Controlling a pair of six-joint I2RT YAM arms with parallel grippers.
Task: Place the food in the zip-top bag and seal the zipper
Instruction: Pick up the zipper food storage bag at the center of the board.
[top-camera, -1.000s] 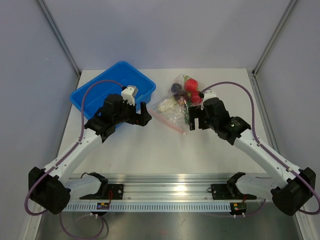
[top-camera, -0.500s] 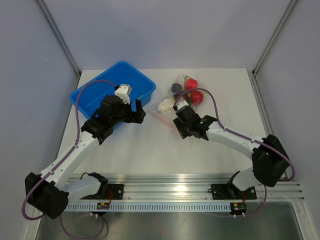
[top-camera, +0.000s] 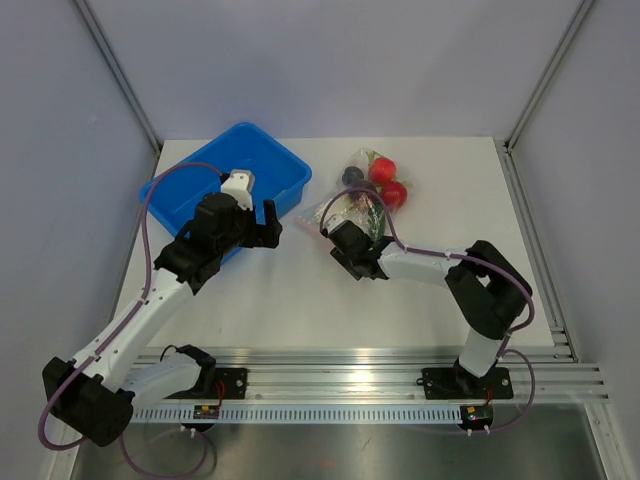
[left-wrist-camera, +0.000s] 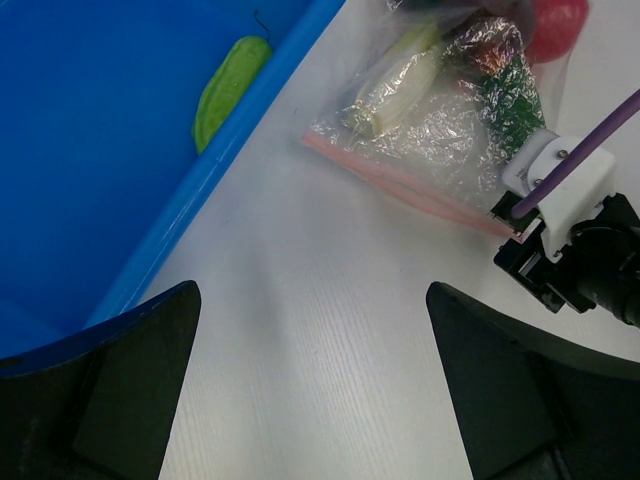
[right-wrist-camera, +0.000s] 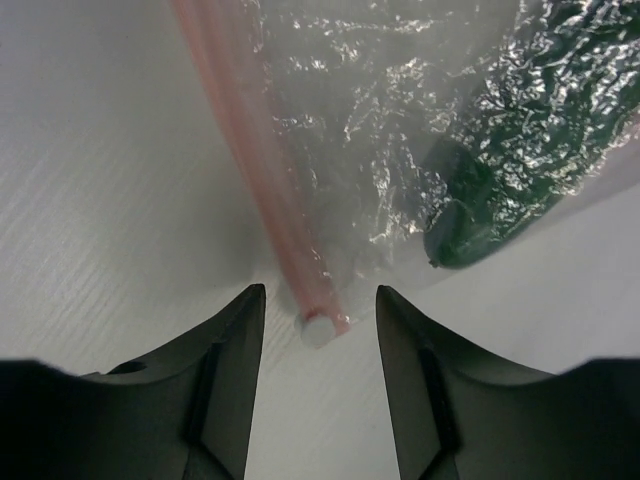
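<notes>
Two red fruits (top-camera: 386, 169), one bag (top-camera: 338, 208)

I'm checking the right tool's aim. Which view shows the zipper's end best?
Right wrist: the zipper runs large across the frame, and its end lies between the fingers of the closing right tool. The left wrist view shows most of its length, but smaller. The top external view shows only a faint sliver.

Left tool (left-wrist-camera: 312, 300) gapes (high), right tool (right-wrist-camera: 320, 298) is closing (low).

Zip-top bag (top-camera: 345, 212) right of bin (top-camera: 265, 160), zipper (left-wrist-camera: 400, 185) along its near edge.
</notes>
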